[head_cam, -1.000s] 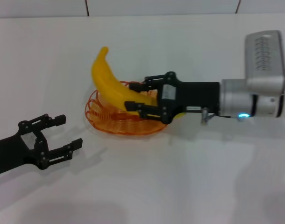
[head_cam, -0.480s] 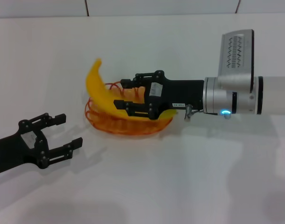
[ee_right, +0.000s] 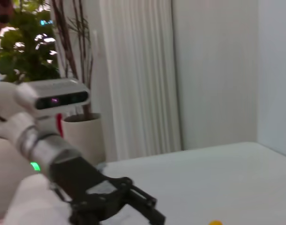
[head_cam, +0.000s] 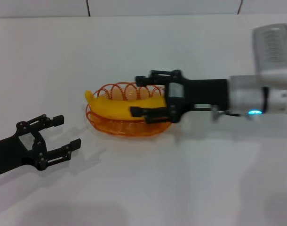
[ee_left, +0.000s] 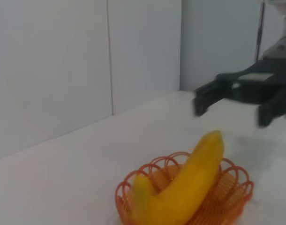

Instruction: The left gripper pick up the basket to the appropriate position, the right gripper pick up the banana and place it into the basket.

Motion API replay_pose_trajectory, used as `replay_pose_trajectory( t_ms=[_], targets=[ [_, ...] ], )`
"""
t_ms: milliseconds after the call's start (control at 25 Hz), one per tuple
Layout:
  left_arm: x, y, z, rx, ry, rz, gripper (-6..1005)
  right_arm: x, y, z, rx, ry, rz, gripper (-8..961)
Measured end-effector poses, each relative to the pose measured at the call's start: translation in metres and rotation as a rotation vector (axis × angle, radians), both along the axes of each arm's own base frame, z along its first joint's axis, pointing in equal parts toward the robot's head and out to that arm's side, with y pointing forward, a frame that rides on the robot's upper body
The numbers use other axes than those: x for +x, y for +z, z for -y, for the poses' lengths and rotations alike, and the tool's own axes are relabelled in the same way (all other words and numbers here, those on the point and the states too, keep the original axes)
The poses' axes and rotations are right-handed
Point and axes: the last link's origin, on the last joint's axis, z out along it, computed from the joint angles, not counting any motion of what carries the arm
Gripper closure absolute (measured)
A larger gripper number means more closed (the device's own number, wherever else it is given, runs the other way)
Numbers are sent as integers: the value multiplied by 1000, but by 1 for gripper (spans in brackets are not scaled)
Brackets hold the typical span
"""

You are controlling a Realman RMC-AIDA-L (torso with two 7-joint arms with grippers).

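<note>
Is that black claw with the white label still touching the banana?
Apart. The left wrist view shows the right gripper open above the banana, white background between them.

Head cam sits up high, looks down on the white table (head_cam: 181, 188), whole scene in view. Basket (head_cam: 127, 126) near middle; left gripper (head_cam: 61, 134) at 8 o'clock.

Left wrist cam is low and close, faces basket (ee_left: 232, 185) from the side, right gripper (ee_left: 232, 101) behind.

Right wrist cam looks across at left gripper (ee_right: 147, 208), wall and plant (ee_right: 26, 42) far off.
</note>
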Motion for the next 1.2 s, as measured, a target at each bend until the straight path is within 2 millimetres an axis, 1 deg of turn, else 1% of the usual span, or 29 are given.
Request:
replay_pose_trajectory(
  t_ms=[40,120,200,280,400,480,560,680,800,1200],
  targets=[
    [0,0,0,1,0,0,216,6,9,4,-7,4,0,140],
    [0,0,0,1,-2,0,216,18,25,12,-5,3,7,142],
    [0,0,0,1,-3,-1,216,36,40,20,24,-17,35,143],
    [0,-1,0,0,-3,-2,216,51,50,28,49,-40,64,145],
    [0,-1,1,0,-2,-3,216,77,59,42,88,-68,121,147],
    [-1,-1,1,1,-1,-3,216,91,63,49,120,-83,153,148],
    [-2,0,3,2,3,-3,216,100,65,51,154,-113,170,148],
    [-3,0,4,3,8,-2,216,108,61,52,188,-162,186,149],
    [-3,0,4,3,8,-2,216,113,57,54,217,-173,209,150],
    [-3,-1,4,0,5,-5,216,112,56,54,237,-176,183,150]
  ],
)
